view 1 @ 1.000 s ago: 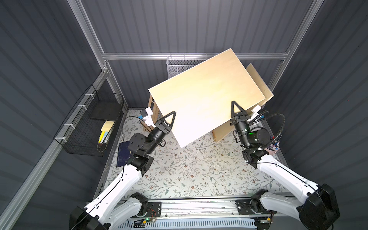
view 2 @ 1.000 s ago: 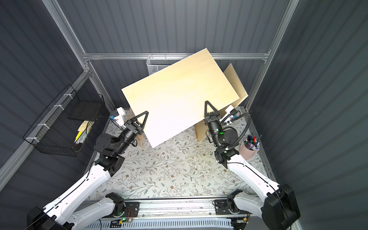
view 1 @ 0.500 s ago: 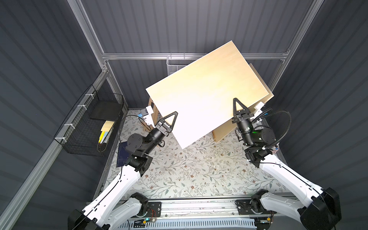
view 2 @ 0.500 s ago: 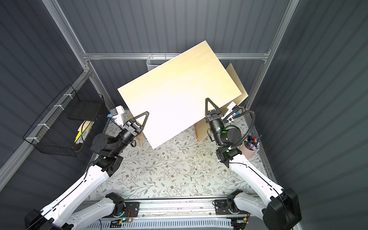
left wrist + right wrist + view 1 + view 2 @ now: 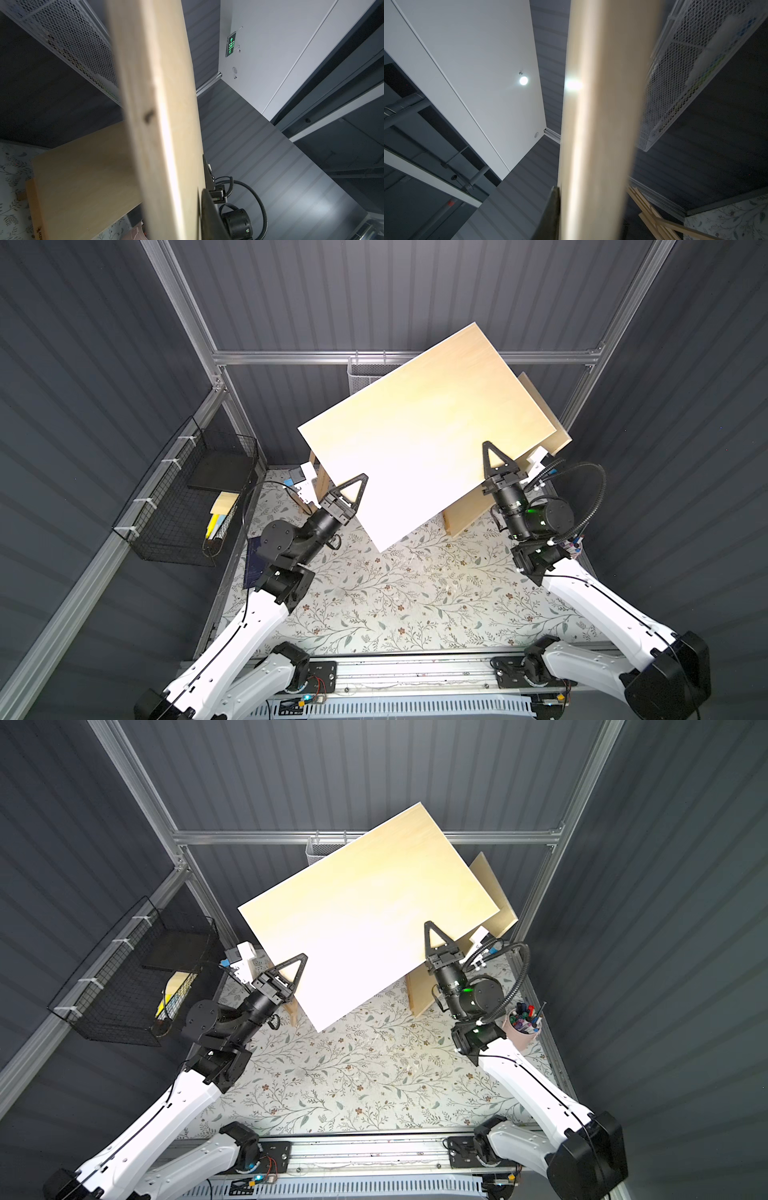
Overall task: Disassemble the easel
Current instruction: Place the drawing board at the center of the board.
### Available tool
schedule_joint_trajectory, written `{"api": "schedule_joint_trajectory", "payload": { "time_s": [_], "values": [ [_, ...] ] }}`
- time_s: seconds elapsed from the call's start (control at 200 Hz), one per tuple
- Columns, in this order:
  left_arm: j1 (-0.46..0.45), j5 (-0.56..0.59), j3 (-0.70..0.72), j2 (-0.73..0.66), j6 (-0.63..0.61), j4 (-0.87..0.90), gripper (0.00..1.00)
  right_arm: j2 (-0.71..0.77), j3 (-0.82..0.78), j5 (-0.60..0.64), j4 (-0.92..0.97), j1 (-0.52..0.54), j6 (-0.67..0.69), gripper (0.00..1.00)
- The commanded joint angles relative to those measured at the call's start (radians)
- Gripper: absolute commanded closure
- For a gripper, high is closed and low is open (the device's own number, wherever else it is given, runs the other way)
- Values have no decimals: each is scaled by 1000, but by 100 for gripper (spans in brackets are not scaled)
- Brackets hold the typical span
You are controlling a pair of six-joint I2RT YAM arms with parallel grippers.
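I hold the pale wooden board (image 5: pixel 424 439) tilted in the air over the far desk (image 5: pixel 415 597). My left pincer (image 5: pixel 352 492) and right pincer (image 5: pixel 495 462) each clamp its near edges, with it already off the easel frame (image 5: pixel 461 516).

Pale tan board (image 5: pixel 424 435), grey-green floral tablecloth (image 5: pixel 415 593), black wire basket (image 5: pixel 166 506)

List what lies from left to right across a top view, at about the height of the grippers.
Wire basket → left gripper → right gripper → pen cup. The board both grippers clamp spans them, so it is left out.
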State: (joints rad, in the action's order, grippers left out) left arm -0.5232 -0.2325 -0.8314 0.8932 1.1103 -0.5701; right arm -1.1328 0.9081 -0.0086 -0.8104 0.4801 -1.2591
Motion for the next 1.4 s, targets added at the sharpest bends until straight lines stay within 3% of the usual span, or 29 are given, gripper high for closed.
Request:
{"api": "schedule_joint_trajectory", "payload": {
  "time_s": [0.0,0.21,0.35,0.53,0.695,0.851,1.096,1.396],
  "values": [
    [-27,-9,-111,-116,-217,-110,100,-46,18,-221,402,14,296,85],
    [-28,133,-177,-211,-261,113,100,-48,18,-239,484,8,321,57],
    [-28,195,-207,-259,-273,212,100,-52,9,-250,522,2,337,54],
    [-28,260,-268,-276,-290,338,100,-65,0,-264,602,-7,349,33],
    [-29,333,-268,-313,-274,401,100,-101,-13,-249,662,-12,356,30],
    [-29,344,-258,-318,-254,413,100,-147,-2,-274,713,-15,341,24],
    [-30,303,-241,-320,-239,417,100,-159,-27,-275,714,-16,334,23],
    [-29,349,-277,-318,-308,573,100,-109,-23,-211,835,-16,415,17]
  ]
}}
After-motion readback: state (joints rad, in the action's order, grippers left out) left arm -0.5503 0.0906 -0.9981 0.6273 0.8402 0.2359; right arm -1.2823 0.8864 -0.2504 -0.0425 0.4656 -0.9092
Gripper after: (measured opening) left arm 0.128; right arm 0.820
